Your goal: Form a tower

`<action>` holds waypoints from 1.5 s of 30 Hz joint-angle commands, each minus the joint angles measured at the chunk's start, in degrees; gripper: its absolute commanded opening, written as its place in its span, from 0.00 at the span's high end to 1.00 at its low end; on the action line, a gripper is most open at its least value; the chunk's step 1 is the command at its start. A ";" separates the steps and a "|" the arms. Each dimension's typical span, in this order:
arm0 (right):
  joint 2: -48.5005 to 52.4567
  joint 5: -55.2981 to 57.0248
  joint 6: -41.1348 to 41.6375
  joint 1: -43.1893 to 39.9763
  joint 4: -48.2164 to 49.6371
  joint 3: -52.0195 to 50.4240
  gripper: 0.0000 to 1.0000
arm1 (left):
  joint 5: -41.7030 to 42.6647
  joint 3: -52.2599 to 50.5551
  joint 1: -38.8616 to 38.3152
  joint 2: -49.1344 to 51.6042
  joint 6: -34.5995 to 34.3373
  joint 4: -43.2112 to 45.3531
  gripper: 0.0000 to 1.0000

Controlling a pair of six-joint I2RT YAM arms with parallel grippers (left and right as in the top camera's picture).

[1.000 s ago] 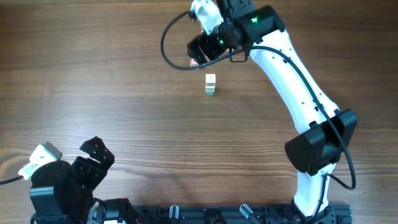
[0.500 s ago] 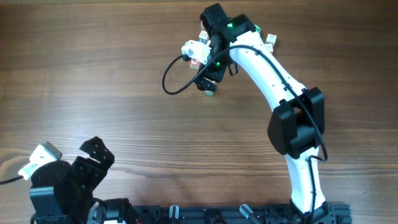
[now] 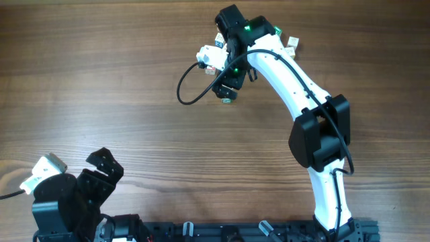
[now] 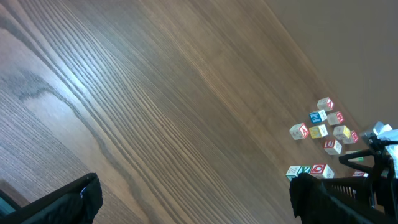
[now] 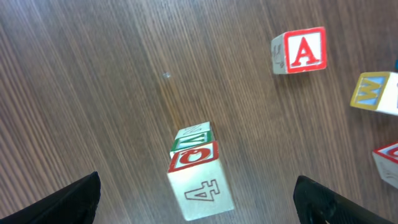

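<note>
Wooden table [image 3: 101, 81]: bears everything listed; places below are taken from the tower.

Right arm [image 3: 289, 74]: white, reaching from the near edge out to the tower; its wrist hangs directly above it.

Left arm [image 3: 60, 202]: folded at the near corner, well apart from the tower; takes no part in this step.

Right gripper [image 3: 226, 86]: jaws spread wide, one to each side of the tower; holds nothing; in the right wrist view neither finger touches a cube.

Left gripper [image 3: 106, 165]: jaws apart, empty, well apart from the tower.

Tower [image 5: 198, 171]: a short upright column of pale letter cubes; the top cube shows a "4" on its upper face and a red-printed side; green print shows below it; the count looks like three, though the lowest is barely seen.

Red "A" cube [image 5: 300, 51]: loose, near the tower on its far side.

Yellow-framed "W" cube [image 5: 373, 92]: loose, beside the "A" cube, farther from the tower.

Step in hand, as judged: the column stands free with the jaws wide, so the arm is letting go or clearing off.

Next move calls for: a straight rise without brushing the top cube; then a loose cube, likely the "A", fetched and set squarely on top.
</note>
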 commanded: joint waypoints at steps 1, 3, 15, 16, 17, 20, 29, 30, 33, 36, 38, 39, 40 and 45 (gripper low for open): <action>-0.07 -1.14 -1.25 -0.04 -0.48 -0.81 0.00 | 0.48 -0.04 -0.26 -0.24 -0.13 0.15 0.00; 0.00 -0.90 -1.27 -0.20 0.39 -3.41 0.00 | 0.48 -0.04 -0.26 -0.24 -0.13 0.15 0.00; 1.33 1.11 -4.83 -0.42 5.07 -6.16 0.00 | 0.48 -0.04 -0.26 -0.24 -0.13 0.15 0.00; 1.60 1.95 -5.66 -0.42 5.11 -6.16 0.00 | 0.48 -0.04 -0.26 -0.24 -0.13 0.15 0.00; 1.60 1.92 -6.88 -0.48 5.05 -6.25 0.00 | 0.48 -0.04 -0.26 -0.24 -0.13 0.15 0.00; 1.60 1.86 -8.17 -0.92 5.42 -6.38 0.01 | 0.48 -0.04 -0.26 -0.24 -0.13 0.15 0.00; 1.64 1.68 -9.57 -1.27 6.14 -6.56 0.10 | 0.48 -0.04 -0.26 -0.24 -0.13 0.15 0.00; 1.64 1.68 -9.60 -1.27 6.23 -6.54 0.09 | 0.48 -0.04 -0.26 -0.24 -0.13 0.15 0.00; 1.70 1.68 -10.03 -1.27 6.23 -6.56 0.09 | 0.48 -0.04 -0.26 -0.24 -0.13 0.15 0.00; 1.86 1.70 -10.99 -1.27 7.43 -8.33 0.09 | 0.48 -0.04 -0.26 -0.24 -0.13 0.15 0.00; 1.86 1.92 -11.06 -1.27 8.74 -9.46 0.07 | 0.48 -0.07 -0.26 -0.24 -0.13 0.15 0.00; 1.86 1.92 -11.06 -1.27 9.09 -9.66 0.07 | 0.48 -0.04 -0.26 -0.24 -0.13 0.15 0.00; 1.86 1.92 -11.06 -1.27 9.51 -9.88 0.07 | 0.48 -0.04 -0.26 -0.24 -0.13 0.15 0.00; 1.86 1.79 -11.28 -1.27 9.73 -9.88 0.15 | 0.48 -0.04 -0.26 -0.24 -0.13 0.15 0.00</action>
